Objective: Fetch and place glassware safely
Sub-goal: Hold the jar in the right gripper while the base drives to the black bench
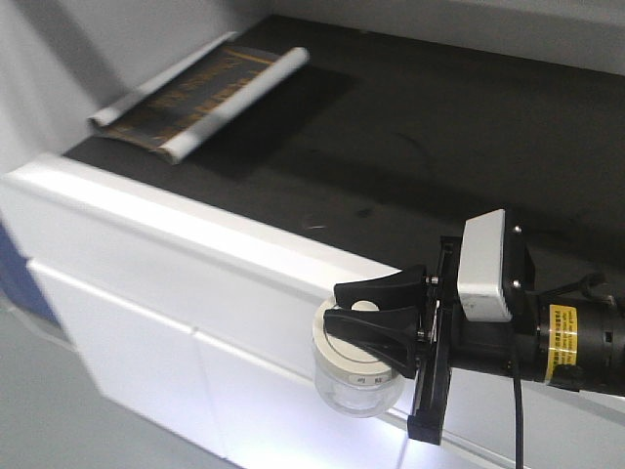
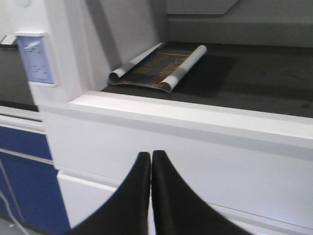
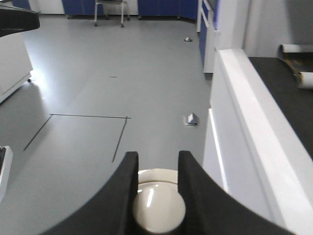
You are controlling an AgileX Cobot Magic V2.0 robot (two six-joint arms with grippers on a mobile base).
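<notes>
Glass jar (image 1: 358,379) hangs clamped by its knob (image 1: 364,306) in right hand (image 1: 342,303); left hand (image 2: 150,155) closed, empty.

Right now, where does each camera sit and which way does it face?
Front: above, looking down at the counter and mat; the right gripper, holding the jar, shows.
Left wrist: behind the left gripper, shut and empty, facing the counter's front and the mat.
Right wrist: behind the right gripper, looking along the counter's edge over the floor; its fingers flank the jar.
Shared: all see counter and mat; front and right wrist see the jar.
</notes>
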